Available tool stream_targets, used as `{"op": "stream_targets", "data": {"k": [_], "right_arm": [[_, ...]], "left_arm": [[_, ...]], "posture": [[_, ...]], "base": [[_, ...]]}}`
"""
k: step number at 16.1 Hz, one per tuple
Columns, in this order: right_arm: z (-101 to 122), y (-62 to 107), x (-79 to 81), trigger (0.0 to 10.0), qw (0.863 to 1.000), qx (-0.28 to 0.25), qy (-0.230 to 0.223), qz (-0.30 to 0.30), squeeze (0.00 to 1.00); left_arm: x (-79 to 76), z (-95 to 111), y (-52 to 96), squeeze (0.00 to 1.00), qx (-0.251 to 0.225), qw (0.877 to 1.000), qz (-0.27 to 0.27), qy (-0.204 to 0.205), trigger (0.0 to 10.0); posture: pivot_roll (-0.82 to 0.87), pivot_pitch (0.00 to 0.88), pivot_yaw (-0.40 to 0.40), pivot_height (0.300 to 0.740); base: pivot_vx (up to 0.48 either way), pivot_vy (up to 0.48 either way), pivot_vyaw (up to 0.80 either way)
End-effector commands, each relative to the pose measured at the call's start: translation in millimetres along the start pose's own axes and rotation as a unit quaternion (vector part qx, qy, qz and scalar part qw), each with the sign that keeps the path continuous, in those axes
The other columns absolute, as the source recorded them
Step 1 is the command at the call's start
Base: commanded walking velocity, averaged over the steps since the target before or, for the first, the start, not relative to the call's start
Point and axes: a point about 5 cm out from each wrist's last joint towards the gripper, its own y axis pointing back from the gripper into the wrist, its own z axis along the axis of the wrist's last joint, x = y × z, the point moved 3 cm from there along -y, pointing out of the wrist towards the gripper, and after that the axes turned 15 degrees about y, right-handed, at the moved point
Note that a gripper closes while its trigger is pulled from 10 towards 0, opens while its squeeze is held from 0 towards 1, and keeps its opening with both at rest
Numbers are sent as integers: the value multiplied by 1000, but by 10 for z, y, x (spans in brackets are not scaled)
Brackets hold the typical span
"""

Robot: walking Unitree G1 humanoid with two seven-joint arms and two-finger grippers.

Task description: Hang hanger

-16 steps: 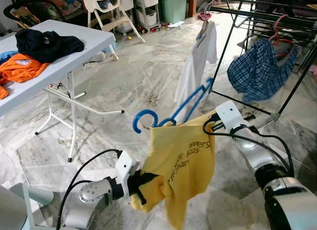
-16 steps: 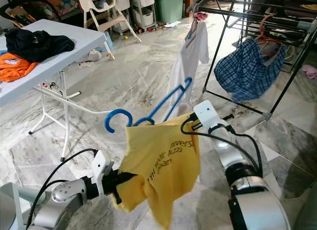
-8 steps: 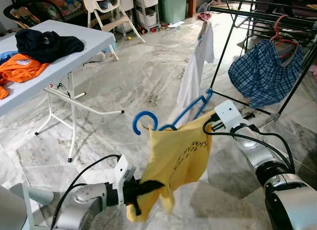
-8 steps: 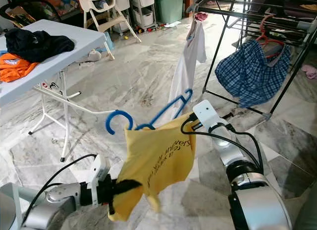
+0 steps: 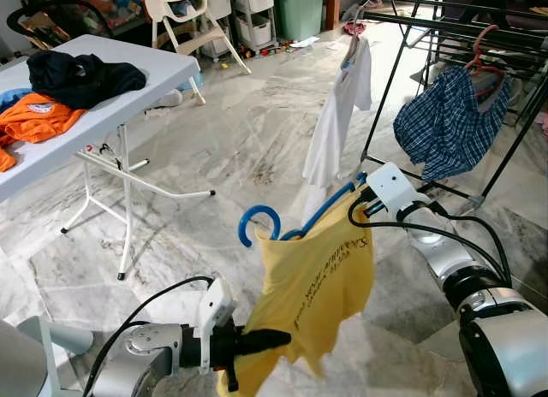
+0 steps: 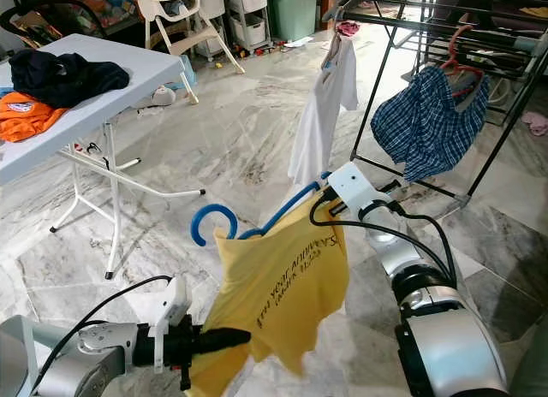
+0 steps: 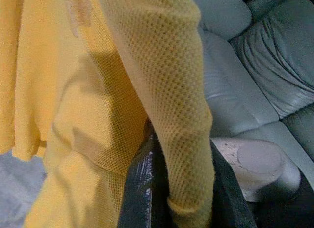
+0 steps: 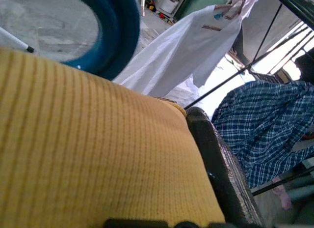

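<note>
The left pincer [image 5: 257,339] is low and near, its black fingers pinching one shoulder or sleeve of a yellow shirt [image 5: 321,281]; in the left wrist view the cloth [image 7: 98,90] folds between the dark fingers [image 7: 147,188]. The right pincer [image 5: 364,196] is higher and to the right, at the shirt's other shoulder and the end of a blue hanger [image 5: 295,222]; its wrist view has yellow knit [image 8: 88,149] lying against one black finger [image 8: 216,164], but whether it is pressed together on the cloth I cannot tell.

The hanger sits inside the shirt's neck, held in the air above the marble floor [image 5: 214,140]. Its long axis runs from near left up to far right, the hook [image 5: 257,219] at the near left end curling up and over to open downward.

Beyond the right pincer, a white shirt [image 5: 338,115] hangs from a black drying rack [image 5: 428,20] and stands directly between the hanger and the rack's rails. Further right a blue checked garment [image 5: 445,123] hangs on a red hanger [image 5: 484,59]. On the far left is a folding tabletop [image 5: 120,97] carrying a dark garment [image 5: 81,76] and an orange one [image 5: 34,119]. A white high chair [image 5: 184,16] stands far behind.
</note>
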Motion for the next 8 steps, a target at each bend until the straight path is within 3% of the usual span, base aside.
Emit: {"op": "stream_targets", "data": {"k": [1, 8], "right_arm": [[35, -35, -360, 10000, 999, 2, 9, -53, 0], [238, -73, -601, 10000, 995, -38, 28, -89, 0]], "left_arm": [[17, -204, 135, 0, 49, 999, -3, 11, 0], [57, -423, 240, 0, 114, 993, -8, 21, 0]], "posture": [[-129, 43, 117, 740], [-132, 39, 120, 740]], "base": [[0, 0, 0], [0, 0, 0]]}}
